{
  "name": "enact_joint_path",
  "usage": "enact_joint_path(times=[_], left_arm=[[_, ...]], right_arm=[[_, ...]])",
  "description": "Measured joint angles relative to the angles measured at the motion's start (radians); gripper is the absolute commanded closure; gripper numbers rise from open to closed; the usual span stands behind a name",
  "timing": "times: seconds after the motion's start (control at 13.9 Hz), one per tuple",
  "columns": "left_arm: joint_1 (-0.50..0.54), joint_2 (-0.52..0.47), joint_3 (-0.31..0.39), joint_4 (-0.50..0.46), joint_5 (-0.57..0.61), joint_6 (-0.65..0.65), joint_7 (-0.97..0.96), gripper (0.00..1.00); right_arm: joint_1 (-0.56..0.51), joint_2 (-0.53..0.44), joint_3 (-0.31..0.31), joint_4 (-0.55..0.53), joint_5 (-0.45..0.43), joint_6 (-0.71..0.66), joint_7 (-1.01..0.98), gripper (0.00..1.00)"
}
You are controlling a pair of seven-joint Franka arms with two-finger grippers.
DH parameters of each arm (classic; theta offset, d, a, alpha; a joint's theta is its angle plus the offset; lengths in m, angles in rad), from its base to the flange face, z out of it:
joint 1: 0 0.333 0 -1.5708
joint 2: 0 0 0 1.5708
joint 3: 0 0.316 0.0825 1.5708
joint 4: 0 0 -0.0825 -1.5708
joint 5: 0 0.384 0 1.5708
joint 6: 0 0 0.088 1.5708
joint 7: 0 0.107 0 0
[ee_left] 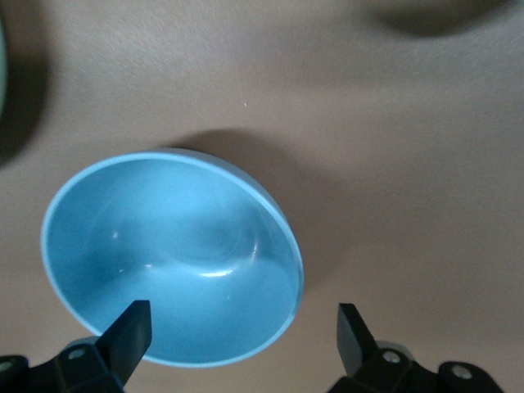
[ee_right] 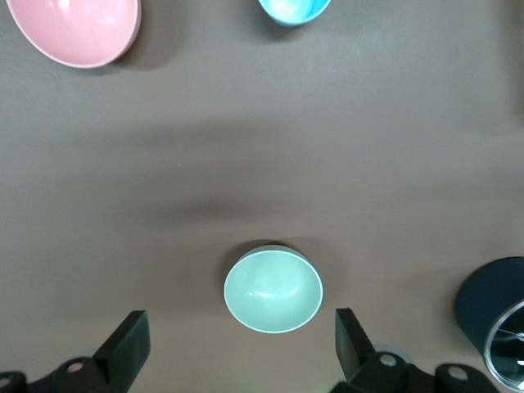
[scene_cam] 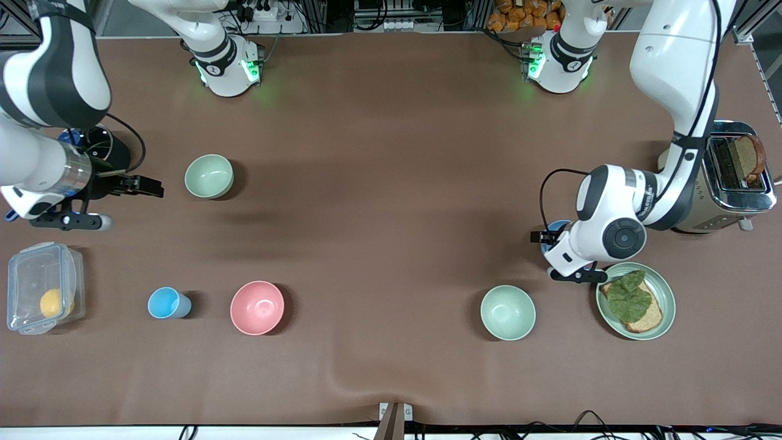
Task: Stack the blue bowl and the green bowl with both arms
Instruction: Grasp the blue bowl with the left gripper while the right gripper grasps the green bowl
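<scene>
The blue bowl (ee_left: 164,254) stands upright on the brown table near the left arm's end. In the front view only a sliver of it (scene_cam: 557,227) shows under the left wrist. My left gripper (ee_left: 243,323) is open right above it, one finger over the bowl's inside and the other outside its rim; it also shows in the front view (scene_cam: 548,238). A pale green bowl (scene_cam: 209,176) stands toward the right arm's end. My right gripper (scene_cam: 145,185) is open and empty, up in the air beside it, and its wrist view shows that bowl (ee_right: 273,291) between the fingers (ee_right: 131,332).
A second green bowl (scene_cam: 507,312) stands beside a green plate (scene_cam: 667,287) holding a sandwich. A toaster (scene_cam: 730,183) is at the left arm's end. A pink bowl (scene_cam: 257,307), light-blue cup (scene_cam: 166,303), clear box (scene_cam: 36,269) and dark round object (scene_cam: 101,150) are at the right arm's end.
</scene>
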Motion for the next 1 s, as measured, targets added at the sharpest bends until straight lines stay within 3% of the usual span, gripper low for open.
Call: enact_joint_path(times=[0.14, 0.29, 0.43, 0.5, 0.79, 1.0], left_arm=[[0.000, 0.018, 0.000, 0.000, 0.000, 0.008, 0.000, 0.00], [0.000, 0.032, 0.000, 0.000, 0.000, 0.021, 0.000, 0.34], [0.000, 0.042, 0.001, 0.000, 0.000, 0.025, 0.000, 0.81], [0.000, 0.044, 0.001, 0.000, 0.000, 0.026, 0.000, 0.97], [0.001, 0.046, 0.002, 0.001, 0.000, 0.035, -0.002, 1.00], [0.001, 0.039, 0.003, 0.019, 0.008, 0.039, -0.021, 1.00]], right_arm=[[-0.010, -0.045, 0.000, -0.097, 0.018, 0.058, -0.013, 0.00], [-0.011, -0.091, 0.000, -0.203, 0.021, 0.143, -0.015, 0.00], [-0.011, -0.126, 0.001, -0.317, 0.021, 0.239, -0.023, 0.00], [-0.011, -0.134, 0.001, -0.359, 0.021, 0.269, -0.036, 0.00], [-0.030, -0.141, 0.000, -0.467, 0.021, 0.393, -0.085, 0.00], [-0.115, -0.141, -0.002, -0.562, 0.021, 0.521, -0.199, 0.00]])
